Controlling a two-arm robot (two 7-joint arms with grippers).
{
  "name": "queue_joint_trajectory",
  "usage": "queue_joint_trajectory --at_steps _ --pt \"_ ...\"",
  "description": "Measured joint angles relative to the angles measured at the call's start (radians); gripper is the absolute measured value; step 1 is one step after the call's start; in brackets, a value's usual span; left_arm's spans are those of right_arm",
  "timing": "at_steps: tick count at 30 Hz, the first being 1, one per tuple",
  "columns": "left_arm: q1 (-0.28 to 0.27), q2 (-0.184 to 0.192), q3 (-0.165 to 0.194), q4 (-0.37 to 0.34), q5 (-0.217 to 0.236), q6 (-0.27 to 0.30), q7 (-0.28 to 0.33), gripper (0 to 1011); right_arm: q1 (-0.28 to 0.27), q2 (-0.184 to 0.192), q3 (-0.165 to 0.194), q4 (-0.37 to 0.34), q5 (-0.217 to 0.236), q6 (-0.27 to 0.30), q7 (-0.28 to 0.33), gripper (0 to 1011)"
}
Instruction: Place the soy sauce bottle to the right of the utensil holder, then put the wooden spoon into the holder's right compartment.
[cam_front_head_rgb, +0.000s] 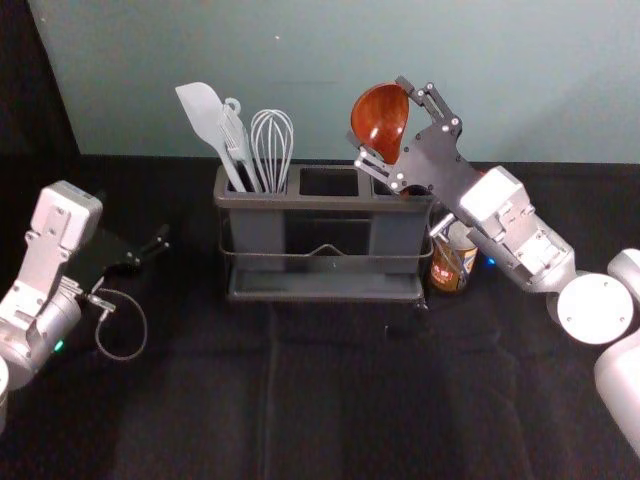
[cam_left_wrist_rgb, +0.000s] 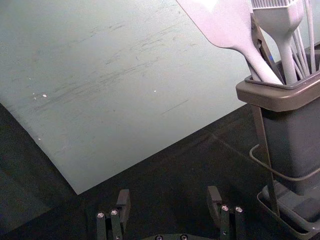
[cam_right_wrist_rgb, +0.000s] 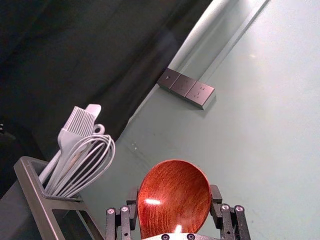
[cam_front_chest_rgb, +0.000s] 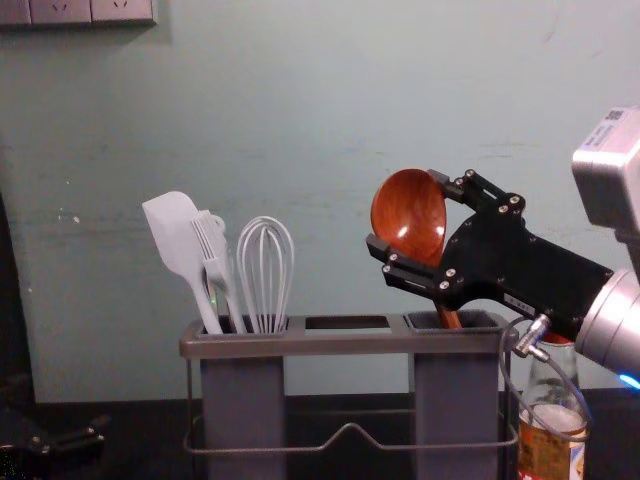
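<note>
Right gripper (cam_front_chest_rgb: 401, 209): you have its fingers opening on either side of the bowl of the reddish-brown wooden spoon (cam_front_chest_rgb: 408, 212), above the right end of the grey-brown plastic utensil holder (cam_front_chest_rgb: 345, 344). Spoon handle (cam_front_chest_rgb: 450, 319) slants down to the mouth of the holder's dark right compartment (cam_front_chest_rgb: 455, 400); how deep it reaches, you can't tell.

Step in hand, as I judge it: seating the spoon. Keep the release even; a smooth, rounded bowl may roll under a lopsided pinch. Go on opening, both fingers parting evenly, then back off up and away.

Just right of the holder: clear glass soy sauce bottle (cam_front_chest_rgb: 550, 455), standing, first part looks done. Wrist cable (cam_front_chest_rgb: 503, 365) loops close by it; mind a snag or a tip as you back off.

Left of the holder: left gripper (cam_left_wrist_rgb: 168, 204) parked, fingers spread, nothing between them.
</note>
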Motion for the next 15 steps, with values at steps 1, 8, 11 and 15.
queue_joint_trajectory --at_steps 1,8,11,15 --pt "0.000 0.000 0.000 0.000 0.000 0.000 0.000 1005 0.000 0.000 0.000 0.000 0.000 0.000 0.001 857" --pt "0.000 0.000 0.000 0.000 0.000 0.000 0.000 1005 0.002 0.002 0.002 -0.004 0.007 -0.005 0.004 1003" --pt "0.000 0.000 0.000 0.000 0.000 0.000 0.000 1005 0.002 0.001 0.003 -0.005 0.011 -0.005 0.007 1002" --pt "0.000 0.000 0.000 0.000 0.000 0.000 0.000 1005 -0.002 0.003 0.007 -0.017 0.017 -0.005 0.010 1002"
